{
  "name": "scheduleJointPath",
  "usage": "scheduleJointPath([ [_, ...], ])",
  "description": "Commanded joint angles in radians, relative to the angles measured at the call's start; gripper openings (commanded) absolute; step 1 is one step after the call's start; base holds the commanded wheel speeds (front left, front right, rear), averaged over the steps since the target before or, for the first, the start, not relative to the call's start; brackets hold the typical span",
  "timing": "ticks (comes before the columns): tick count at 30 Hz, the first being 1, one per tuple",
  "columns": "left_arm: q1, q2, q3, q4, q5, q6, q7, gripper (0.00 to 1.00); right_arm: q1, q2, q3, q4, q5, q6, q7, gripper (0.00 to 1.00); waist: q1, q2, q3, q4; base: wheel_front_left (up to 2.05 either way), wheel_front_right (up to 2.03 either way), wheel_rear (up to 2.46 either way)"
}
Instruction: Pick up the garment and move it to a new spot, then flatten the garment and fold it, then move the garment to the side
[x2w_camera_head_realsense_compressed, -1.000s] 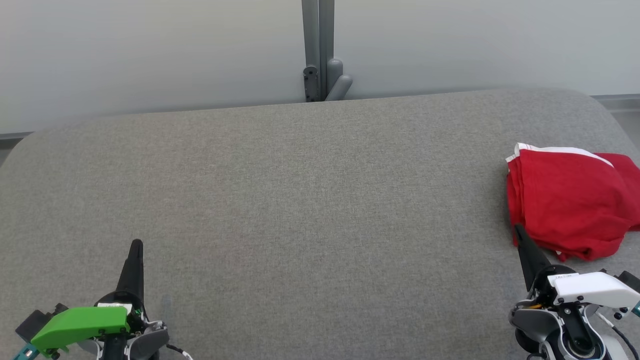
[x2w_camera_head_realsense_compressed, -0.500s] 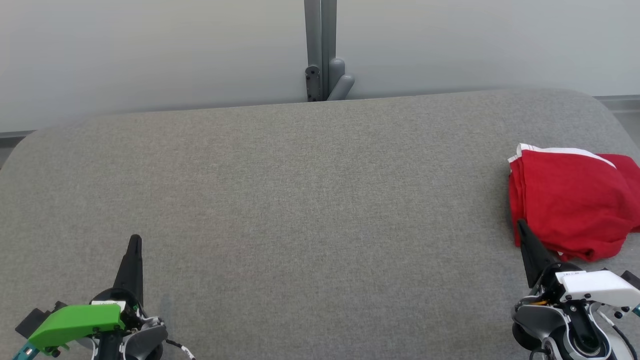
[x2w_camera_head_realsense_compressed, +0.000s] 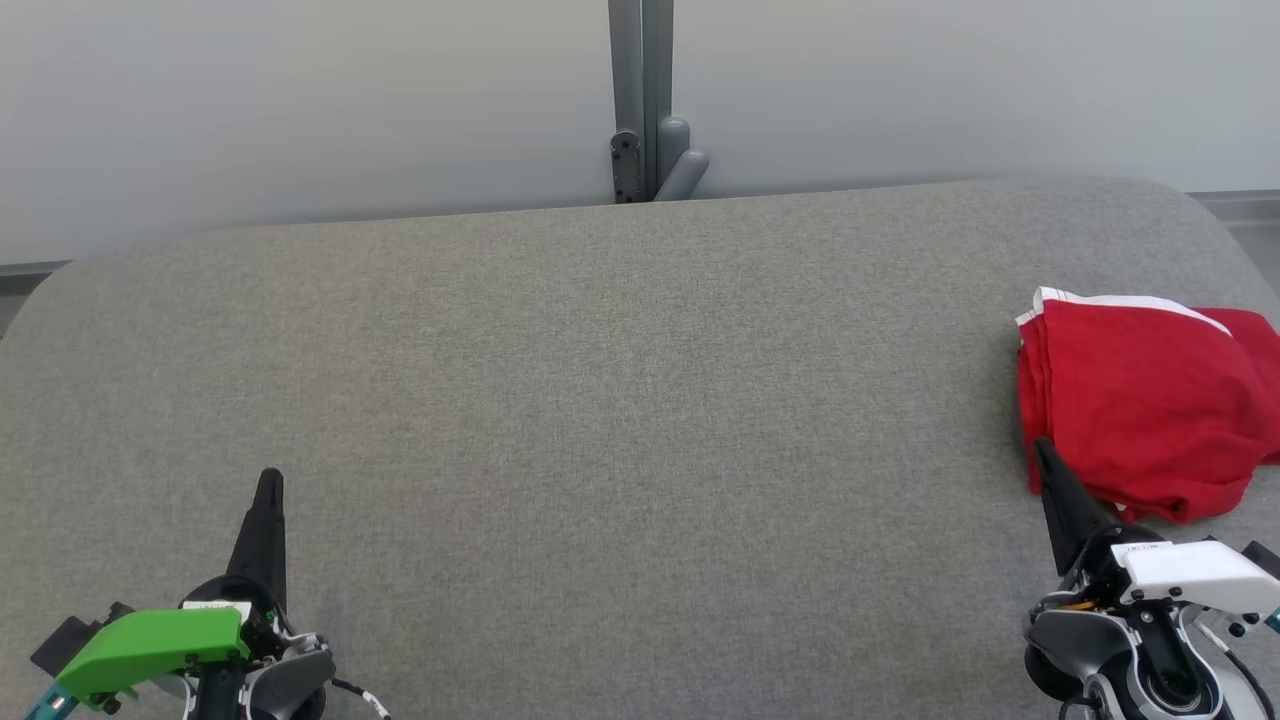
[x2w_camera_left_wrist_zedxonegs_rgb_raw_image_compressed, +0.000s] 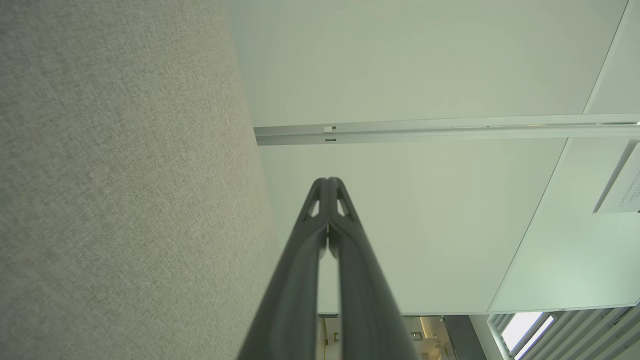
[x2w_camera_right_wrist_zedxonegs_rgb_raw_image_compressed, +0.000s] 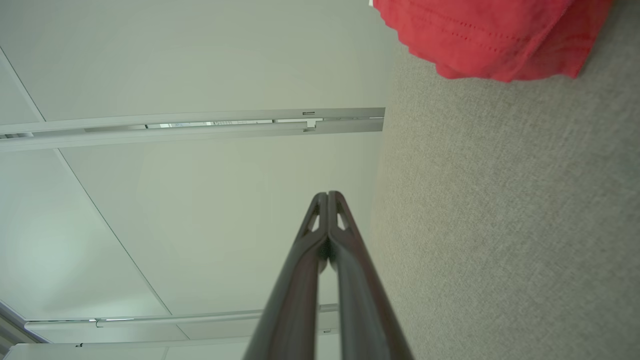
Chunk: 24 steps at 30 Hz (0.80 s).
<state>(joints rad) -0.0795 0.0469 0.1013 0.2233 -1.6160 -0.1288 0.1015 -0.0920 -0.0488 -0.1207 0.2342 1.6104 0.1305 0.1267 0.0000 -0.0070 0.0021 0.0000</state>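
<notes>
The garment (x2w_camera_head_realsense_compressed: 1140, 400) is a red piece with a white edge, folded into a loose bundle at the far right of the grey fabric surface (x2w_camera_head_realsense_compressed: 600, 400). Its red hem (x2w_camera_right_wrist_zedxonegs_rgb_raw_image_compressed: 480, 40) hangs into the top of the right wrist view. My right gripper (x2w_camera_head_realsense_compressed: 1043, 450) is shut and empty, its tip just at the bundle's near-left corner; I cannot tell if it touches. In the right wrist view its fingertips (x2w_camera_right_wrist_zedxonegs_rgb_raw_image_compressed: 327, 196) meet. My left gripper (x2w_camera_head_realsense_compressed: 270, 480) stands shut and empty at the lower left, far from the garment, fingertips (x2w_camera_left_wrist_zedxonegs_rgb_raw_image_compressed: 327, 181) pressed together.
A pale wall runs behind the surface, with a grey post and bracket (x2w_camera_head_realsense_compressed: 645, 150) at the back middle. The surface's rounded corners lie at the far left and far right. A wide stretch of bare grey fabric lies between the two grippers.
The whole head picture shifted slightly a second ago, so the camera moved. Both grippers stay shut and hold their places over the last half second. The garment has not moved.
</notes>
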Motion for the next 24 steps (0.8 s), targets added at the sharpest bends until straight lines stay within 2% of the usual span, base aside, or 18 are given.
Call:
scheduleJointPath([
  [1, -0.013, 0.006, 0.005, -0.004, -0.001, -0.004, 0.002, 0.0, -0.008, -0.005, -0.003, -0.005, 0.006, 0.0, 0.003, 0.0, 0.0, 0.007, 0.0, 0.0, 0.0, 0.0, 0.0],
  [24, -0.012, 0.006, 0.005, -0.004, -0.001, -0.004, 0.002, 0.0, -0.008, -0.004, -0.004, -0.005, 0.006, 0.0, 0.003, 0.0, 0.0, 0.007, 0.0, 0.0, 0.0, 0.0, 0.0],
])
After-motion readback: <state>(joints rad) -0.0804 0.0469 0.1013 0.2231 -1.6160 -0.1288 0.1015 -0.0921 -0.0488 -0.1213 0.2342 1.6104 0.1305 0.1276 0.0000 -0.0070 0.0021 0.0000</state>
